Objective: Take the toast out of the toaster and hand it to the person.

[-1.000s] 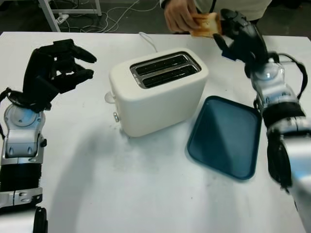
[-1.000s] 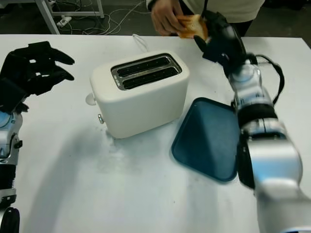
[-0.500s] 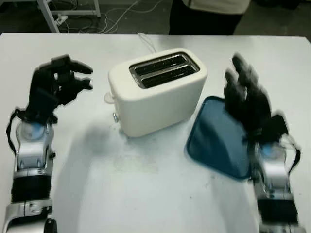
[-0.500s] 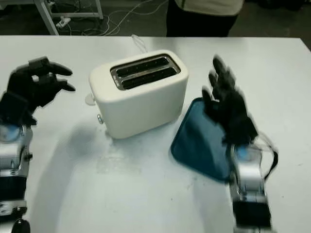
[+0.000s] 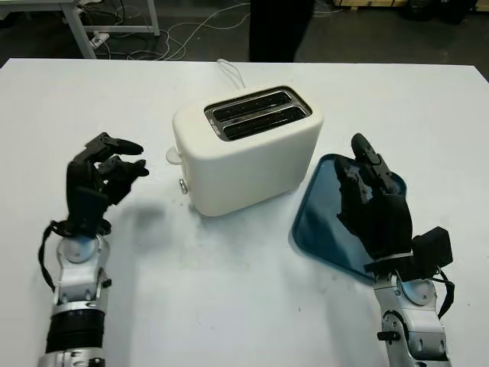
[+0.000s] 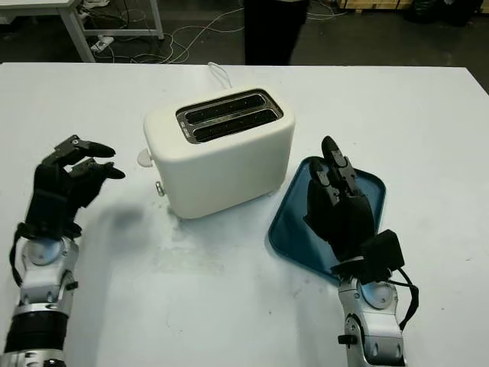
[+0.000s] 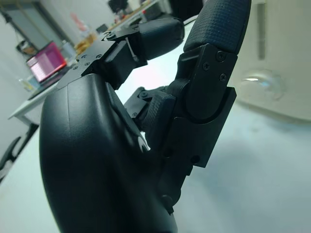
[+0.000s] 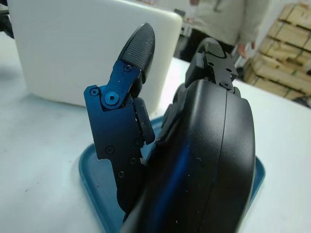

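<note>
Since a second ago the right hand [image 5: 374, 206] has come back from the far edge of the desk [image 5: 229, 290], where it held the toast up to a person's hand, and the toast is no longer with it. It now stands over the near part of the blue tray [image 5: 325, 206], released, holding nothing, with its fingers [image 8: 133, 63] pointing up and away from the robot. In the right wrist view the tray's rim runs under the hand and the side wall of the toaster rises just beyond it.

The left hand [image 5: 99, 180] has also drawn back toward the robot and sits lower on the left side of the desk, well apart from the toaster. Its fingers [image 7: 209, 73] are curled in loosely and hold nothing.

The cream toaster [image 5: 248, 149] stands in the middle of the desk, between the two hands, with both slots [image 5: 258, 113] dark and no bread showing in them. Its white cord [image 5: 231, 70] trails off the far side. The tray lies just beside the toaster on the right and carries nothing.

A person in dark trousers [image 5: 279, 30] stands beyond the far edge of the desk; a pale top [image 8: 228, 22] shows in the right wrist view.
</note>
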